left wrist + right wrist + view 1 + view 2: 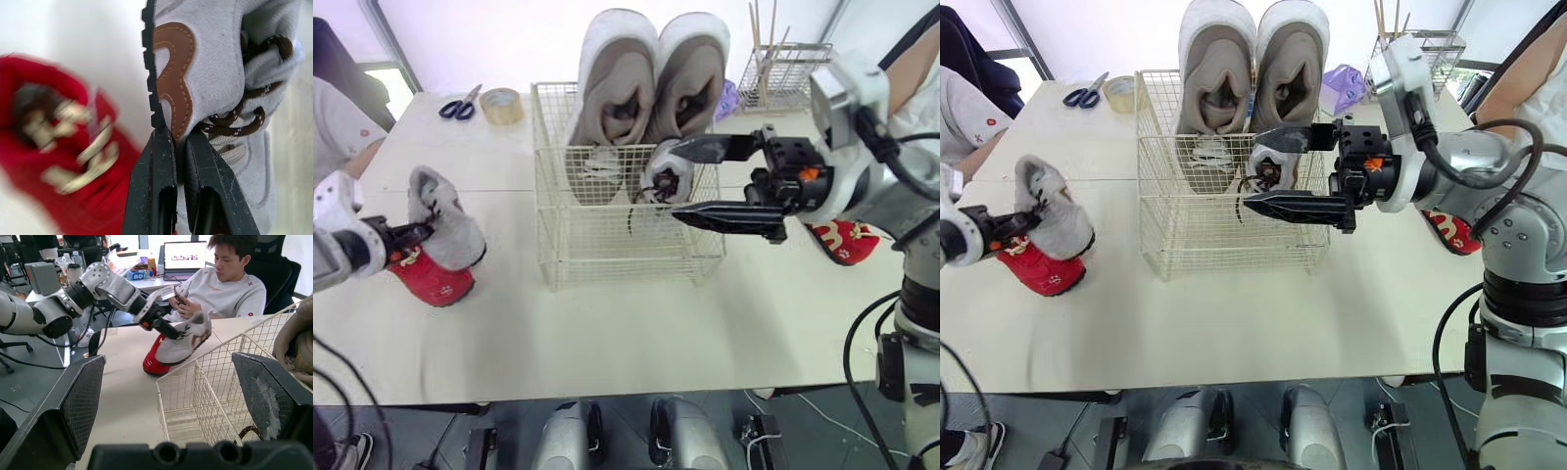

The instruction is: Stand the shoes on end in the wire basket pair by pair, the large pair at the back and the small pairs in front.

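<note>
Currently the white table (607,333) carries a cream wire basket (607,245) at its centre; taking that basket as the clock face with twelve pointing away from the robot, the large grey suede pair (690,78) stands on end along the back, from eleven to one. One small grey shoe with brown laces (668,176) stands in front of them at about four, inside the basket. Its matching small grey shoe (445,220) is outside at nine, pinched by its edge between the pressed-together fingers of the left gripper (177,134). It sits over a red slipper-like shoe (431,279) on the table; whether the two touch I cannot tell. A second red shoe (847,243) lies on the table at three. The right gripper (668,182) hangs at the basket's right front corner with its fingers spread wide and nothing held. Judging by this, the large pair is done and the first small pair is half placed. The next move calls for the left arm to lift its shoe over the rim and stand it beside its mate. The right gripper should clear the opening first, and the red pair comes after.
</note>
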Controlling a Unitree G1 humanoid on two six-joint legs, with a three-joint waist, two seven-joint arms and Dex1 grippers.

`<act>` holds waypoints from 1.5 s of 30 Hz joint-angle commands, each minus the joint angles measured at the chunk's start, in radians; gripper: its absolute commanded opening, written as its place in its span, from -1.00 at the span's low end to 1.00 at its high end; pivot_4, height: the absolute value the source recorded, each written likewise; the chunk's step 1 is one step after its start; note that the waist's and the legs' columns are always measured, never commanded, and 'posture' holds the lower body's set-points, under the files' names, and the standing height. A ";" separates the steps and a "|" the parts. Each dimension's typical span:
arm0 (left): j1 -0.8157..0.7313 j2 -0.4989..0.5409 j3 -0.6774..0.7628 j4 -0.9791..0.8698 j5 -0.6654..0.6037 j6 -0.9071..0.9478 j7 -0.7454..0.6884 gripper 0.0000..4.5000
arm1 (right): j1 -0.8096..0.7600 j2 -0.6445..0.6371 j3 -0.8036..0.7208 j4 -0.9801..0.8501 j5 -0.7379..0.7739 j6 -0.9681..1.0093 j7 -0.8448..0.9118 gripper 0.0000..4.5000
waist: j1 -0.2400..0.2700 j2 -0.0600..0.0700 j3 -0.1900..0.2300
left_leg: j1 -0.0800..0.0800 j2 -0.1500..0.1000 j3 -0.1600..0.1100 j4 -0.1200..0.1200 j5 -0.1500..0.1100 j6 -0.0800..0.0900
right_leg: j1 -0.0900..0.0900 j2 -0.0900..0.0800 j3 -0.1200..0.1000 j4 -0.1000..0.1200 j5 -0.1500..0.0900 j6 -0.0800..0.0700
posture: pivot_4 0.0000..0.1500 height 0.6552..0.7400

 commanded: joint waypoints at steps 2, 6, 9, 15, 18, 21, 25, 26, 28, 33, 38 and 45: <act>0.009 0.078 0.022 -0.203 0.195 -0.154 -0.337 -0.95 | -0.042 -0.023 -0.018 0.029 -0.019 -0.028 0.031 1.00 | 0.002 0.001 0.000 | -0.001 -0.001 0.000 -0.001 0.000 0.000 | -0.004 -0.001 0.000 -0.002 0.000 -0.001 | 1.00 1.00; -0.061 -0.024 0.086 -0.365 0.319 -0.420 -0.444 -0.95 | -0.070 -0.061 -0.047 0.083 -0.018 -0.021 0.066 1.00 | 0.008 0.002 0.001 | -0.003 -0.001 0.001 -0.007 0.000 -0.001 | -0.005 -0.003 0.000 -0.012 0.003 -0.006 | 1.00 1.00; -0.173 -0.111 0.059 -0.522 0.331 -0.524 -0.400 -0.95 | -0.106 -0.092 -0.062 0.140 -0.014 -0.012 0.108 1.00 | 0.008 0.001 0.001 | -0.005 -0.003 0.002 -0.010 0.000 0.000 | -0.004 -0.005 0.000 -0.013 0.004 -0.006 | 1.00 1.00; -0.107 -0.275 -0.076 -0.797 0.438 -0.631 -0.369 -0.95 | -0.157 -0.113 -0.046 0.219 -0.048 -0.021 0.152 1.00 | -0.006 0.005 0.000 | -0.006 -0.003 0.004 -0.014 0.003 0.004 | -0.004 -0.003 -0.005 -0.015 0.005 -0.002 | 1.00 1.00; -0.068 -0.385 -0.151 -0.856 0.516 -0.689 -0.341 -0.95 | -0.182 -0.113 -0.039 0.245 -0.056 -0.015 0.164 1.00 | -0.008 0.004 0.001 | -0.005 -0.002 0.005 -0.013 0.004 0.004 | -0.003 -0.002 -0.005 -0.013 0.006 -0.001 | 1.00 1.00; -0.037 -0.427 -0.217 -0.863 0.629 -0.737 -0.371 -0.95 | -0.202 -0.114 -0.035 0.266 -0.067 -0.011 0.176 1.00 | -0.008 0.004 0.001 | -0.005 0.002 0.005 -0.009 0.004 0.003 | -0.003 0.003 -0.006 -0.011 0.006 -0.001 | 1.00 1.00; -0.009 -0.494 -0.307 -0.810 0.799 -0.842 -0.414 -0.95 | -0.228 -0.121 -0.030 0.289 -0.080 -0.002 0.193 1.00 | -0.007 0.005 0.000 | -0.004 0.002 0.005 -0.007 0.004 0.003 | -0.001 0.004 -0.007 -0.010 0.006 -0.001 | 1.00 1.00; -0.004 -0.506 -0.323 -0.794 0.833 -0.866 -0.426 -0.95 | -0.232 -0.121 -0.029 0.291 -0.082 0.001 0.195 1.00 | -0.005 0.005 0.000 | -0.004 0.002 0.005 -0.006 0.004 0.003 | -0.001 0.004 -0.007 -0.010 0.006 -0.001 | 1.00 1.00; 0.005 -0.542 -0.360 -0.752 0.898 -0.918 -0.449 -0.95 | -0.237 -0.126 -0.030 0.286 -0.082 0.008 0.194 1.00 | -0.002 0.005 0.000 | -0.005 0.003 0.004 -0.003 0.003 0.004 | 0.000 0.005 -0.008 -0.010 0.006 -0.001 | 1.00 1.00; 0.031 -0.585 -0.427 -0.670 1.037 -1.006 -0.506 -0.95 | -0.230 -0.128 -0.045 0.266 -0.076 0.026 0.181 1.00 | 0.010 0.005 0.000 | -0.006 0.003 0.005 0.001 0.001 0.007 | 0.001 0.004 -0.008 -0.010 0.006 -0.001 | 1.00 1.00; 0.100 -0.613 -0.448 -0.640 1.036 -0.996 -0.578 -0.95 | -0.206 -0.127 -0.061 0.242 -0.067 0.038 0.159 1.00 | 0.013 0.005 0.000 | -0.006 0.003 0.004 0.002 0.001 0.008 | 0.001 0.002 -0.009 -0.010 0.006 -0.001 | 1.00 1.00; 0.160 -0.644 -0.416 -0.656 0.975 -0.945 -0.620 -0.54 | -0.169 -0.108 -0.069 0.209 -0.060 0.040 0.122 1.00 | 0.012 0.005 0.000 | -0.006 0.004 0.004 0.002 0.001 0.008 | 0.002 0.002 -0.009 -0.010 0.006 -0.001 | 1.00 1.00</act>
